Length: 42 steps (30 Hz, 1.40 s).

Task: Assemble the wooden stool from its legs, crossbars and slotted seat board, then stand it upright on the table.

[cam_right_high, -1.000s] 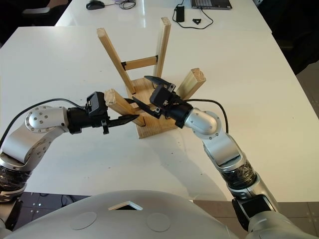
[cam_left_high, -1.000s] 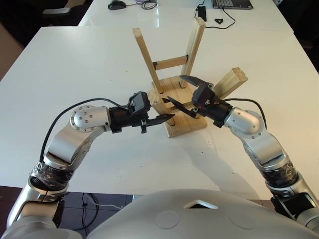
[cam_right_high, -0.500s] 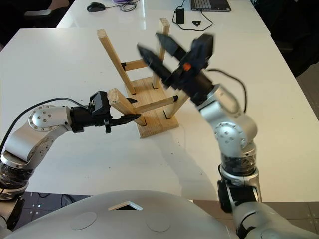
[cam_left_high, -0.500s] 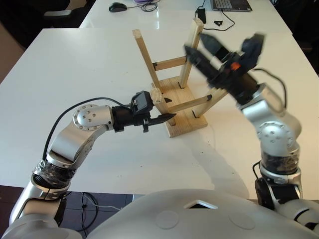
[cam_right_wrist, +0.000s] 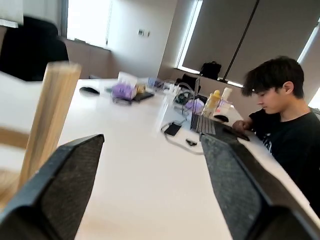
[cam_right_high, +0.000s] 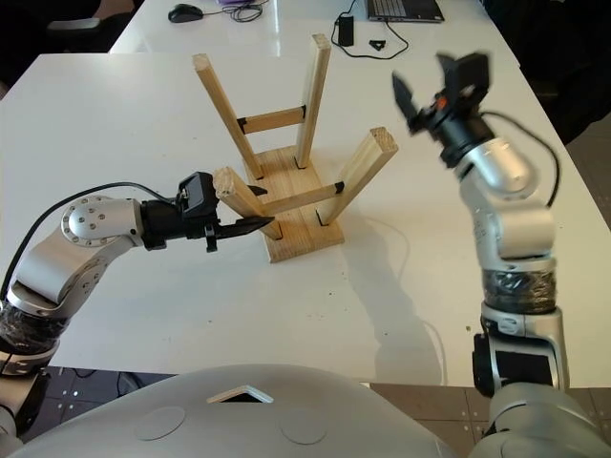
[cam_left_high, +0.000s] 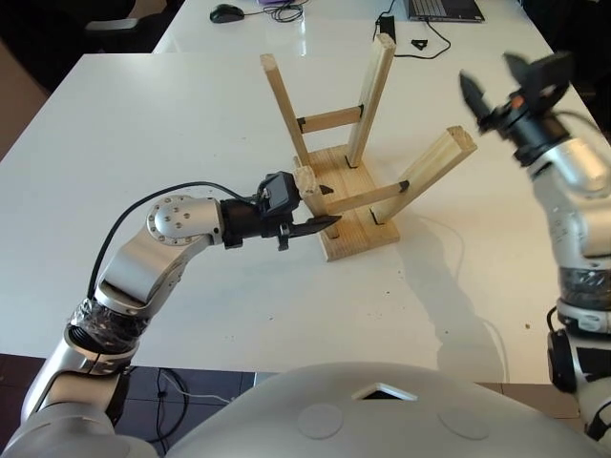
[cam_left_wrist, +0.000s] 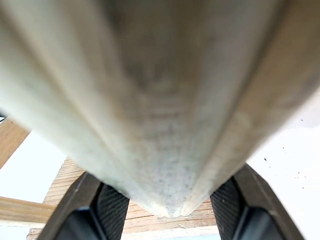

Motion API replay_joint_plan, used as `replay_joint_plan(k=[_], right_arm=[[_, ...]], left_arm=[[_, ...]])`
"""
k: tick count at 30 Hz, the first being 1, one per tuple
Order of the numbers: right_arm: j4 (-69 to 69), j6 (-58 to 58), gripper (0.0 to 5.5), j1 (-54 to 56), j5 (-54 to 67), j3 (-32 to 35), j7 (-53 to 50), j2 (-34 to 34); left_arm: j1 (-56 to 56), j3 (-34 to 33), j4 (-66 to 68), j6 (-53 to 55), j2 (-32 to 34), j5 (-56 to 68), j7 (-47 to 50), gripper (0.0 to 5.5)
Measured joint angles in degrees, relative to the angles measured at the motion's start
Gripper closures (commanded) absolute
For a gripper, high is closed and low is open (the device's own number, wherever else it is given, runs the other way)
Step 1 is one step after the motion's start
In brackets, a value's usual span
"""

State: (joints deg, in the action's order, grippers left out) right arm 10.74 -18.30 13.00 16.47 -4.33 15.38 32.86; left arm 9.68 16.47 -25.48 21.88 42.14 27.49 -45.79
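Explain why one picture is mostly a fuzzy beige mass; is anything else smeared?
Left wrist view: a stool leg sits too close to the lens, out of focus. Left eye view: the raised right end effector looks smeared. Right wrist view: the window is washed out.

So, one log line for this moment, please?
stool: upside down, seat on table | left gripper: grips leg | right gripper: open, aloft

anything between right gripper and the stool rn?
Nothing. The open right gripper is raised apart from the stool; the left eye view shows just bare table in that gap.
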Motion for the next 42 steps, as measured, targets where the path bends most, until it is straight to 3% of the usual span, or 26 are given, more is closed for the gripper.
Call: replay_joint_plan(k=[2, 12, 22, 23, 27, 32, 42], right_arm=[[3.50, -0.82, 1.96, -2.22, -1.50, -5.14, 0.28, -3.31], [6.63, -9.11, 1.96, -1.07, -6.35, -5.25, -4.65, -8.46], [0.69, -5.56, 1.96, -1.00, -9.13, -5.47, 1.36, -7.38], [-0.57, -4.12, 1.96, -0.91, -9.62, -5.27, 2.49, -7.09], [-5.07, -0.12, 1.96, -0.70, -10.26, -4.17, 5.65, -5.96], [-7.55, 0.72, 1.96, -0.10, -10.36, -1.90, 7.00, -5.60], [-17.31, 6.76, 1.96, 6.04, -15.03, -2.05, 11.74, -2.58]], left_arm=[[0.12, -0.08, 0.33, 0.07, 0.12, 0.03, -0.05, 3.47], [1.19, -0.71, 1.04, 0.13, 0.04, 0.29, 0.03, 3.47], [0.86, -0.94, -1.51, 4.38, -0.76, 0.49, 2.78, 3.47], [0.70, -1.30, -2.40, 5.56, -1.03, 0.86, 3.28, 3.10], [-1.52, -2.52, -4.22, 10.93, -1.53, 3.02, 3.92, 2.62], [-1.10, -3.40, -7.61, 15.02, -4.09, 5.25, 5.46, 2.62], [-1.44, 3.64, -7.30, 13.97, -7.76, 2.25, 3.13, 2.62]])
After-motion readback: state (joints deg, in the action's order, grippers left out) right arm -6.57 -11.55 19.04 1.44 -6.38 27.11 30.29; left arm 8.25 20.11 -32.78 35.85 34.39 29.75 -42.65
